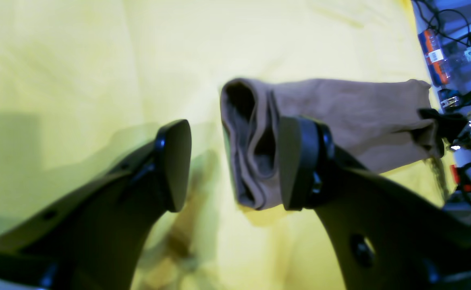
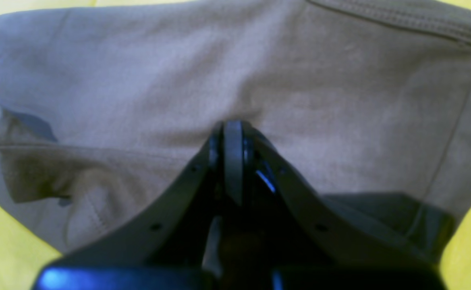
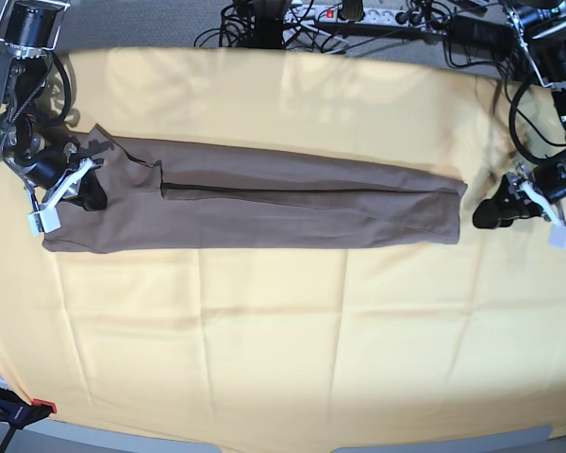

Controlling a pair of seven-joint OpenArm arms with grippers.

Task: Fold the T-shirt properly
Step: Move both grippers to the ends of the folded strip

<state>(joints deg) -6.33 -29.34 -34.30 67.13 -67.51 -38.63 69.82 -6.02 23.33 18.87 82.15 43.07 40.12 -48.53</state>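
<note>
Base view: one T-shirt (image 3: pixel 264 203) is seen folded into a long narrow strip across the yellow cloth (image 3: pixel 283 349). A tangle of cables (image 3: pixel 358 19) is strung along the far edge, beyond the cloth. Two grippers are counted. The right gripper (image 3: pixel 85 184) is pinched tight on the shirt's end. The left gripper (image 1: pixel 231 169) is partly open at the opposite end, nothing held.

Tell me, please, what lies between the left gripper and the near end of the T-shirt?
Nothing but bare yellow cloth: in the base view a short strip of it separates the open left gripper from the T-shirt.
</note>
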